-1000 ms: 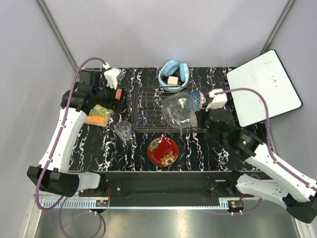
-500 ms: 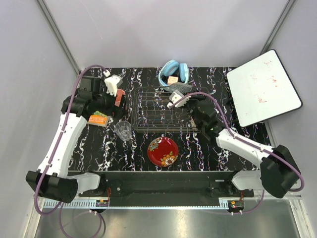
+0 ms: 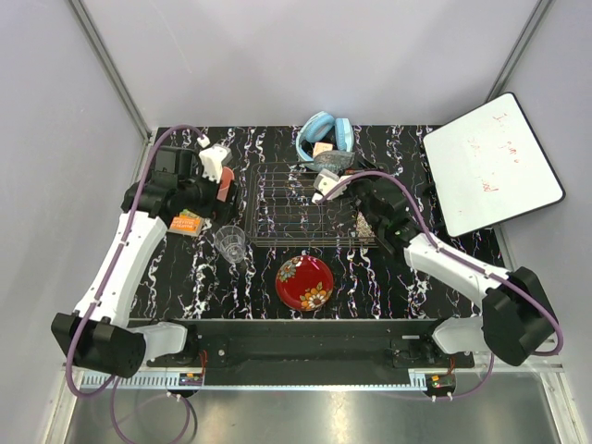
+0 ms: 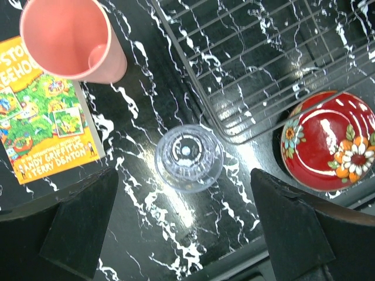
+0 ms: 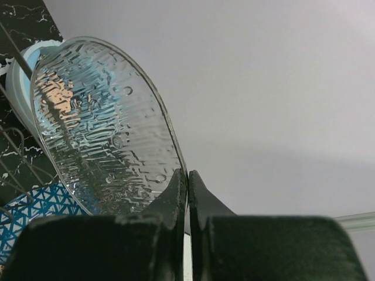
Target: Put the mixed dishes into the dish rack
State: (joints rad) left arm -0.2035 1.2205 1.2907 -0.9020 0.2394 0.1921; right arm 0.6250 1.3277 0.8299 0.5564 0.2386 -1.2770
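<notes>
Glass plate [image 5: 105, 129] is standing on edge, its rim pinched in the tightly closed right claw [image 5: 187, 178]. In the wrist view it is rising up and to the left of the fingers. Rack [image 3: 277, 208] wires are showing low at that same left margin, so the coming move is probably turning on lowering the plate that way (a judgement only). Left claw [image 4: 183, 175] is hanging wide over the tumbler [image 4: 188, 158], which is sitting on the table just beside the rack's near corner. The fingers are cutting off the plate's lower edge, so contact with the rack cannot be told. Overhead, the clear glass is barely showing.
</notes>
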